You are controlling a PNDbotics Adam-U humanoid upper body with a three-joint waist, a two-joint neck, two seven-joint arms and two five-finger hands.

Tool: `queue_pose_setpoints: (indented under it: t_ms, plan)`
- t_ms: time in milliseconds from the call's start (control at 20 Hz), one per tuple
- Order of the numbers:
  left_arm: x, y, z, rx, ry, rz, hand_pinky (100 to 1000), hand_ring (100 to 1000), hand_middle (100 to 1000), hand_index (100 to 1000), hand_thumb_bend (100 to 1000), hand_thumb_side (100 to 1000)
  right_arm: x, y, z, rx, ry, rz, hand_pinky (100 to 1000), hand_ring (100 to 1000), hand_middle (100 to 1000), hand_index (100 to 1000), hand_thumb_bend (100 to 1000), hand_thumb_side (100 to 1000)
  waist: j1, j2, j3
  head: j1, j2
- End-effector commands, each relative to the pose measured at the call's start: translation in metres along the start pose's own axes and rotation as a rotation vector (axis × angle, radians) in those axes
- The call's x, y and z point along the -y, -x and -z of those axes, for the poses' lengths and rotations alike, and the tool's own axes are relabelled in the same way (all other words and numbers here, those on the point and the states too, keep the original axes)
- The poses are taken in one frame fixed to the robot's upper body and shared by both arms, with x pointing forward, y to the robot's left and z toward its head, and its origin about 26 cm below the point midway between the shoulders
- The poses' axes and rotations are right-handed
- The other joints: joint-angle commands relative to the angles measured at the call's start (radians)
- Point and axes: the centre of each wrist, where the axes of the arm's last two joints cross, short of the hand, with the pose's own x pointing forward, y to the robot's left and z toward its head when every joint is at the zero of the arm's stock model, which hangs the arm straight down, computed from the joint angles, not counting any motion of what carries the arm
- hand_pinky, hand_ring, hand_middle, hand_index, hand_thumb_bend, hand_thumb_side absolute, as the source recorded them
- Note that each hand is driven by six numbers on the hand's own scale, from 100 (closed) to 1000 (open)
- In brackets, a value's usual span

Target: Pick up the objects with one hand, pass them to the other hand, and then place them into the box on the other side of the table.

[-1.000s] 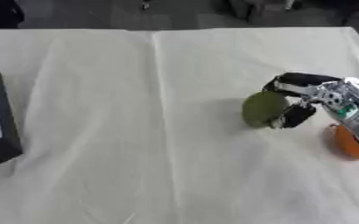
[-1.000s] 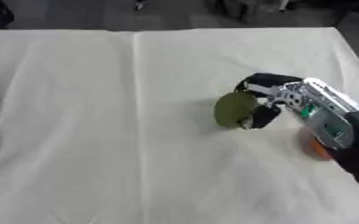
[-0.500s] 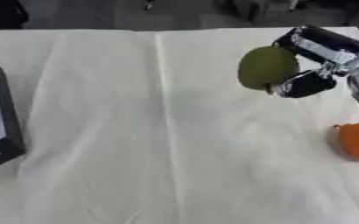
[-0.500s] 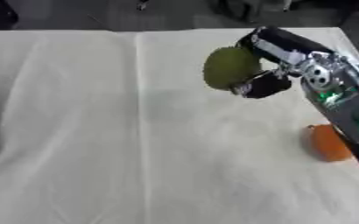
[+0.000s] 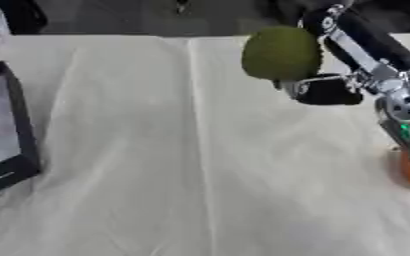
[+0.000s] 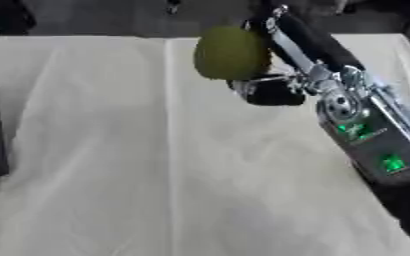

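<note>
It looks like a lab or test room set up for robot trials. A table [image 5: 112, 150] is draped in a creased cream cloth [image 6: 112, 175], a black box [image 5: 7, 135] sits at its left edge, and a dark floor [image 5: 112, 17] lies beyond.

Cream tablecloth [image 5: 156, 165] (creased lengthwise) covers table.

Soft, even light falls from above on the pale cloth over the worktop [image 5: 156, 165], with no glare and only faint shadows along its creases. Both views are blurred throughout, and the right hand [image 6: 274, 90] is smeared. The far background lies dim.
</note>
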Motion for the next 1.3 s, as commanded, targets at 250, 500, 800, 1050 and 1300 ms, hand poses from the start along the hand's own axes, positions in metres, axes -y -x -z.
queue_pose_setpoints:
  t_ms: [250,500,800,1050,1300]
  plan:
    - [0.011,-0.043,0.011,0.045,0.188,0.136,847,821,762,860,100,731,-0.017,-0.034,0.007,0.098,0.097,-0.003,722,571,479,556,100,100,0.014,-0.037,0.002,0.019,-0.005]
    - [0.032,-0.066,0.02,-0.001,0.326,0.221,878,849,799,906,173,701,-0.035,-0.05,0.011,0.169,0.14,0.001,727,577,489,568,100,100,0.02,-0.043,0.008,0.041,-0.005]
    - [0.052,-0.087,0.026,-0.061,0.354,0.284,911,873,812,929,344,636,-0.059,-0.061,0.016,0.252,0.15,-0.016,732,583,491,570,100,100,0.026,-0.043,0.018,0.054,-0.009]
    - [0.065,-0.09,0.027,-0.073,0.364,0.328,932,888,811,928,464,589,-0.072,-0.064,0.02,0.287,0.166,-0.026,732,583,490,569,100,100,0.026,-0.041,0.019,0.064,-0.009]
    - [0.07,-0.088,0.028,-0.085,0.371,0.382,977,920,823,948,571,587,-0.078,-0.066,0.022,0.325,0.181,-0.041,737,585,490,569,100,100,0.024,-0.039,0.02,0.072,-0.009]
